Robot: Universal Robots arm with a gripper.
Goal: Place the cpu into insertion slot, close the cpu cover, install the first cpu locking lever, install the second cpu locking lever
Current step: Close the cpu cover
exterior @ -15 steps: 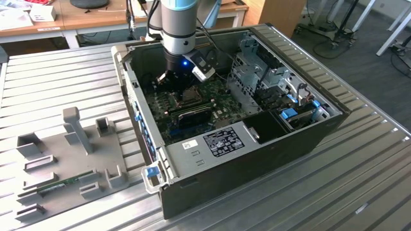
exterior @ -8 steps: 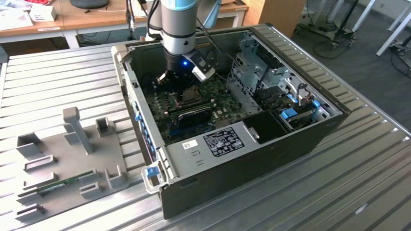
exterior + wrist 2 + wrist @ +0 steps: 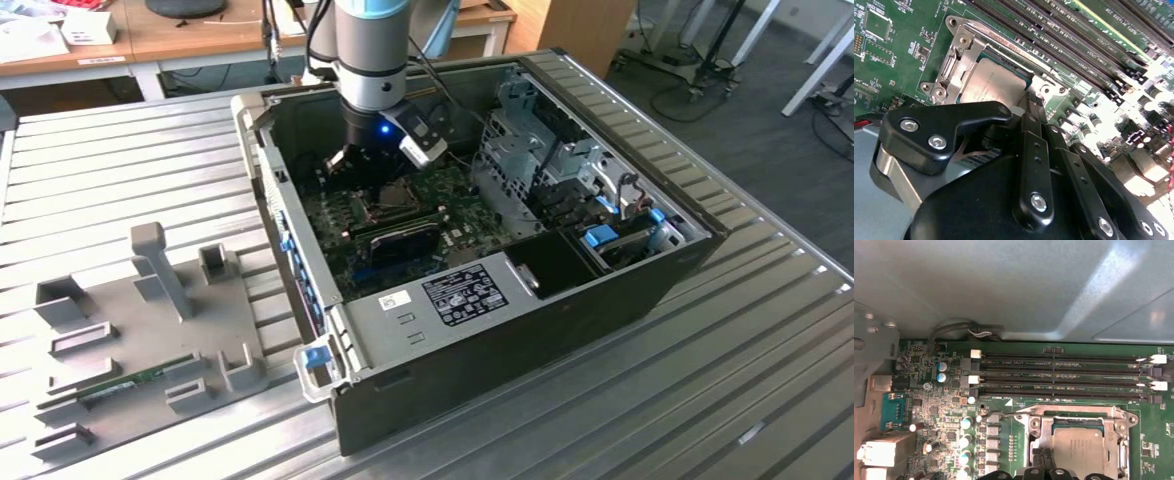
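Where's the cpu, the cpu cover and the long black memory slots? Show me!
the cpu (image 3: 1085, 450), first wrist view, middle of its grey metal top.
the cpu cover (image 3: 1079, 414), first wrist view, silvery frame strip along its window.
the memory slots (image 3: 1064, 370), first wrist view, on one long black slot.

exterior view: high, well off the black metal claw (image 3: 363, 165), angled down into the open dark metal computer case (image 3: 561, 350) | second wrist view: just behind the claw (image 3: 1026, 107), skimming its links, very near the green circuit board (image 3: 899, 65) | first wrist view: above the claw (image 3: 1046, 471), facing straight down, farther back | both wrist views share: dull grey square chip (image 3: 991, 82) (image 3: 1079, 450) and long black memory slots (image 3: 1054, 41) (image 3: 1064, 374) beyond the claw
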